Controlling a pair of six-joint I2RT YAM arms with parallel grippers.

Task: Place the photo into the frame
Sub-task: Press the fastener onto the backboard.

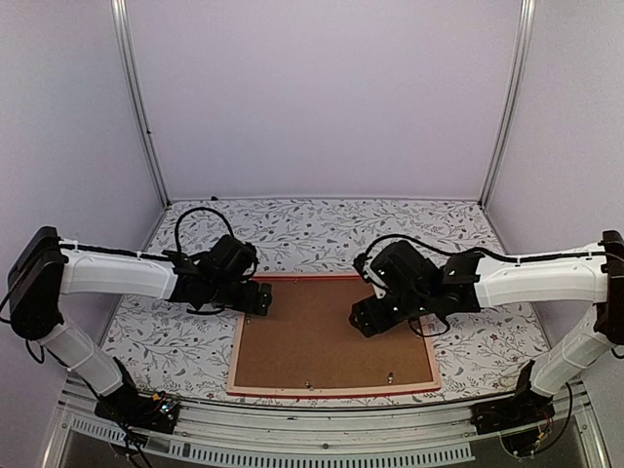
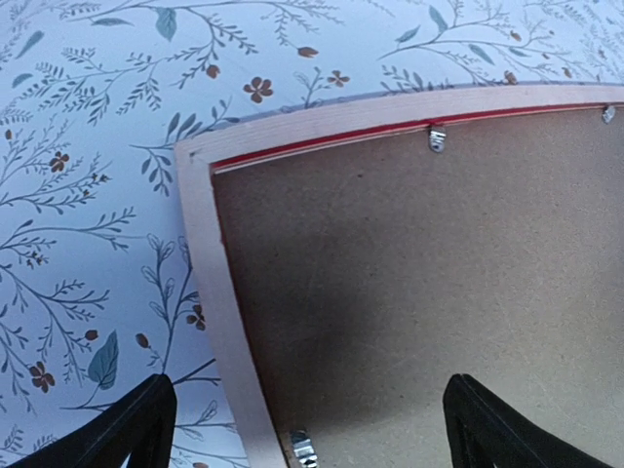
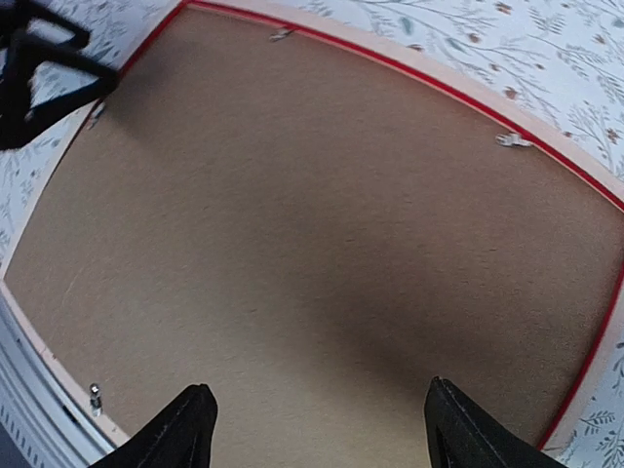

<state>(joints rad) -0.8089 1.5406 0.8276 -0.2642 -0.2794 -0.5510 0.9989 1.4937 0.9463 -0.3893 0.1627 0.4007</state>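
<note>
The frame (image 1: pixel 331 391) lies face down on the table, pale wood back up with a thin red edge. A plain brown backing board (image 1: pixel 322 341) fills it. The photo is hidden. My left gripper (image 1: pixel 261 298) hovers open over the frame's far left corner; in the left wrist view its gripper (image 2: pixel 310 429) spans the left rail (image 2: pixel 210 263) and the board (image 2: pixel 419 253), holding nothing. My right gripper (image 1: pixel 363 320) hangs open above the board's right part; in the right wrist view its gripper (image 3: pixel 317 429) has only bare board (image 3: pixel 312 214) between the fingers.
Small metal clips (image 2: pixel 437 138) sit along the inside of the frame rails (image 3: pixel 429 70). The table wears a floral-patterned cloth (image 1: pixel 322 234). The left gripper's fingers (image 3: pixel 39 68) show at the right wrist view's top left. Both arm bases stand at the near edge.
</note>
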